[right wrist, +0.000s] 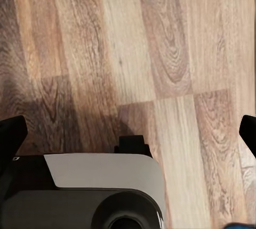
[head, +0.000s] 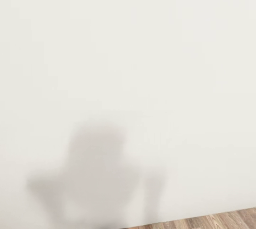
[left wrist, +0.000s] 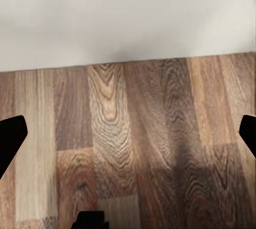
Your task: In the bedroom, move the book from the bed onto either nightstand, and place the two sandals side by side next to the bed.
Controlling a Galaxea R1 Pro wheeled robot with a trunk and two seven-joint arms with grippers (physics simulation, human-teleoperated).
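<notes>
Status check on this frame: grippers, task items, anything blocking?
Left gripper open, empty, over wood floor. Right gripper open, empty, above robot base. White wall dead ahead, robot's shadow on it.

I face a plain white wall (head: 128, 44) with my soft grey shadow (head: 94, 172) low on it; a wood floor (head: 213, 222) strip shows beneath.

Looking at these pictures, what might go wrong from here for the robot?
1. The head view faces a plain white wall with the robot's shadow on it and a strip of wood floor below, so the wall seems close; driving forward may cause a bump.
2. The left hand and the right hand hang open and empty over bare floor, so the search may cost time.
</notes>
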